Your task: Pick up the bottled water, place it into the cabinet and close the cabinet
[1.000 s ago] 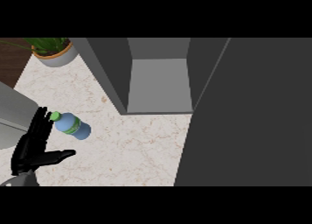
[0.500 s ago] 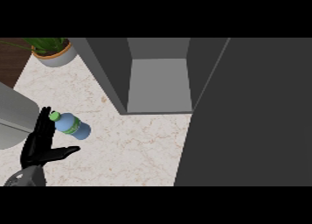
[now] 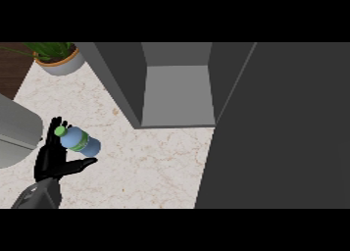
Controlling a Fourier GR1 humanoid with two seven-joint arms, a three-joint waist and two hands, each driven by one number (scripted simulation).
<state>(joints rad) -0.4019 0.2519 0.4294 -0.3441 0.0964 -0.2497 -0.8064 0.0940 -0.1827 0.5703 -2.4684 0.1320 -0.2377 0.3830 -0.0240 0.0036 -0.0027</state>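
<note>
You look steeply down on a pale, speckled stone bench (image 3: 148, 162) that fills the middle and lower left of the head view. At the far left edge a strip of dark wood (image 3: 7, 68) shows beyond the bench top. A potted plant (image 3: 56, 58) with green leaves stands in a light round pot at the upper left corner of the bench.

The cabinet (image 3: 176, 93) stands open at the top centre: you see grey side walls and a lighter grey floor inside it. Its dark door (image 3: 286, 127) swings out toward you and covers the whole right side of the view, from top to bottom.

A large grey rounded body (image 3: 11, 130) sits at the left edge, just beside the hand.

The left hand (image 3: 53, 159) comes in from the lower left on a grey forearm (image 3: 38, 196). Its fingers are straight and point away from you; the thumb sticks out to the right. The hand is open, not curled round anything.

The water bottle (image 3: 80, 141), light blue with a green cap and a green band, stands upright on the bench, cap toward the upper left. It touches or overlaps the fingers of the left hand; you cannot tell which. It is outside the cabinet, well apart from its opening.

The right hand does not show.
</note>
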